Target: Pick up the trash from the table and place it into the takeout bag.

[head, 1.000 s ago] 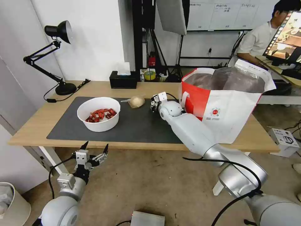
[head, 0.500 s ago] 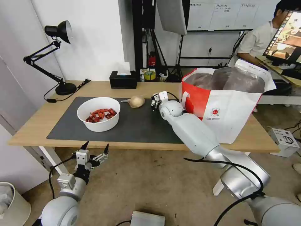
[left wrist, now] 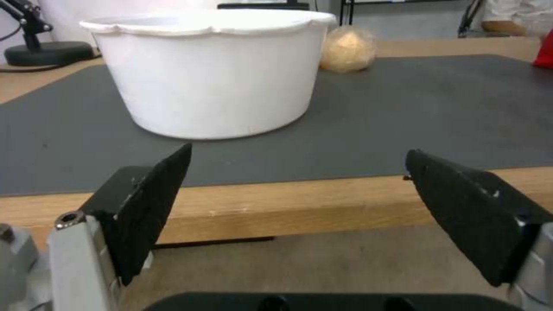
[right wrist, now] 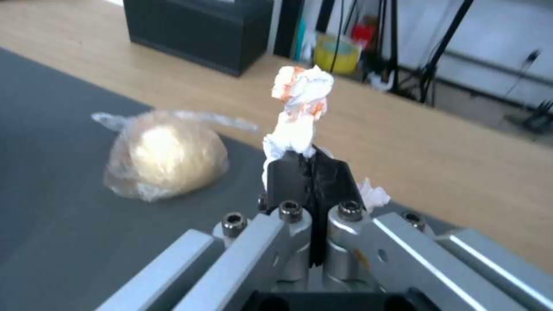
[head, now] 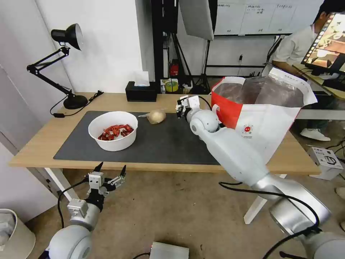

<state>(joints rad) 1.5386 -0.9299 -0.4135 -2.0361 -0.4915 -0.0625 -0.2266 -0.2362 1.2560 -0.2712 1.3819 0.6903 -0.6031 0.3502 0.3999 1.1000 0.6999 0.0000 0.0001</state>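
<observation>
The right gripper point(right wrist: 311, 162) pinches the tissue point(right wrist: 300, 103) (left gripper point(left wrist: 300, 194) waits wide open) beside the bag point(head: 266, 118).

A white wall point(head: 107, 43) stands behind, with a black articulated desk lamp point(head: 66, 36) before it. Black stands and a grey light panel point(head: 197, 18) rise at the back. The floor point(head: 172, 212) is beige-brown, a white bin point(head: 14, 230) at its corner

A black desk lamp point(head: 66, 54) stands at the far left corner, a black tissue box point(head: 141, 91) sits along the back edge, yellow tape roll point(head: 171, 86) just behind.
</observation>
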